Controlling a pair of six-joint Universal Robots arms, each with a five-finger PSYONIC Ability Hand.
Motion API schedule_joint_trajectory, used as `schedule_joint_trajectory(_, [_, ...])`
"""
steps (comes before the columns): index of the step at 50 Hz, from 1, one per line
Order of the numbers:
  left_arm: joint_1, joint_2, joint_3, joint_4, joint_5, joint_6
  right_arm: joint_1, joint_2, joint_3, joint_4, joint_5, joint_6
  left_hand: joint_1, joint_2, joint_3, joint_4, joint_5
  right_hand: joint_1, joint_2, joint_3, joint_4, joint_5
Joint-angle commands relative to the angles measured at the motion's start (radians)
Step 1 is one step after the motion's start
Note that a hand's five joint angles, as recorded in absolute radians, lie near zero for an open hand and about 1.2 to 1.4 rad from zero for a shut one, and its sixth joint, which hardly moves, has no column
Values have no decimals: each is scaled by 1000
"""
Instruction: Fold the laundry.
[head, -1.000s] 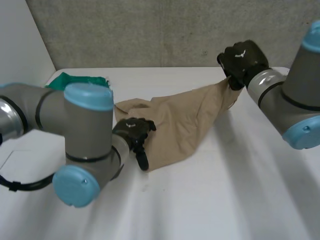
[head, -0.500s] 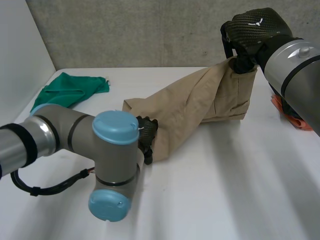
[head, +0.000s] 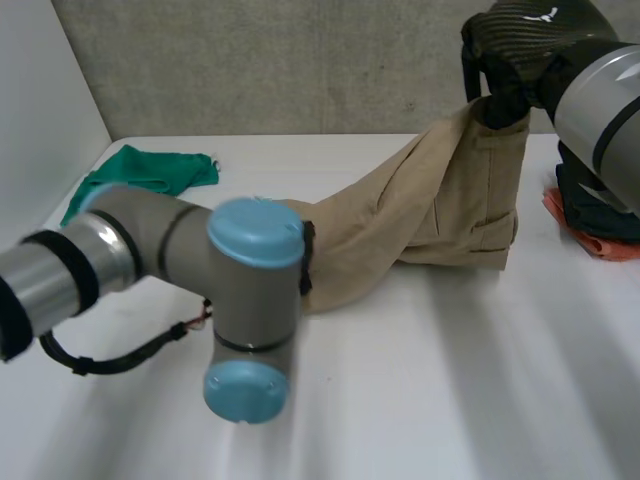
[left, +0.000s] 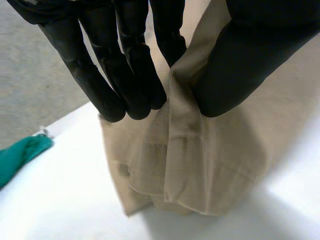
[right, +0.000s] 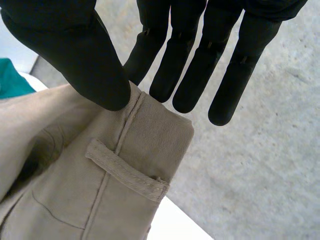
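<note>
Up goes the right hand, hauling the tan trousers higher into the upper right of the frame. White table, grey concrete wall behind, a green cloth at upper left. The trousers slope from the raised waistband down to centre frame. The right hand's thumb and fingers pinch the belt-looped waistband, and the left hand pinches the bunched lower end.
</note>
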Motion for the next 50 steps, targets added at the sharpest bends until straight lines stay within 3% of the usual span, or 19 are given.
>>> schedule_joint_trajectory(1, [150, 277, -142, -13, 182, 33, -100, -4, 53, 26, -74, -21, 230, 204, 211, 203, 243, 271, 215, 208, 199, 212])
schedule_joint_trajectory(6, [209, 584, -223, -49, 346, 132, -143, -22, 80, 69, -153, -89, 230, 204, 211, 203, 243, 271, 215, 208, 199, 212])
schedule_joint_trajectory(11, [223, 787, -194, -94, 401, 145, -165, -65, 76, 77, -169, -140, 230, 204, 211, 203, 243, 271, 215, 208, 199, 212])
schedule_joint_trajectory(15, [233, 842, -118, -170, 424, 131, -177, -113, 59, 67, -164, -150, 230, 204, 211, 203, 243, 271, 215, 208, 199, 212])
schedule_joint_trajectory(19, [236, 770, -35, -249, 436, 134, -176, -110, 46, 72, -170, -146, 230, 204, 211, 203, 243, 271, 215, 208, 199, 212])
schedule_joint_trajectory(24, [255, 571, 59, -307, 426, 148, -163, -23, 43, 72, -166, -144, 230, 204, 211, 203, 243, 271, 215, 208, 199, 212])
schedule_joint_trajectory(31, [280, 313, 209, -270, 420, 182, -136, 157, 14, 15, -149, -134, 230, 204, 211, 203, 243, 271, 215, 208, 199, 212])
schedule_joint_trajectory(35, [288, 160, 384, -195, 438, 192, -87, 283, -72, -145, -101, -121, 230, 204, 211, 203, 243, 271, 215, 208, 199, 212])
schedule_joint_trajectory(39, [297, 53, 626, -70, 456, 189, -53, 393, -209, -470, -13, -89, 230, 204, 211, 203, 243, 271, 215, 208, 199, 212])
schedule_joint_trajectory(46, [295, 130, 763, 194, 346, 152, -44, 432, -358, -882, 80, 11, 230, 204, 211, 203, 243, 271, 215, 208, 199, 212])
schedule_joint_trajectory(50, [295, 190, 706, 268, 326, 151, -47, 452, -412, -930, 54, 32, 230, 204, 211, 203, 243, 271, 215, 208, 199, 212])
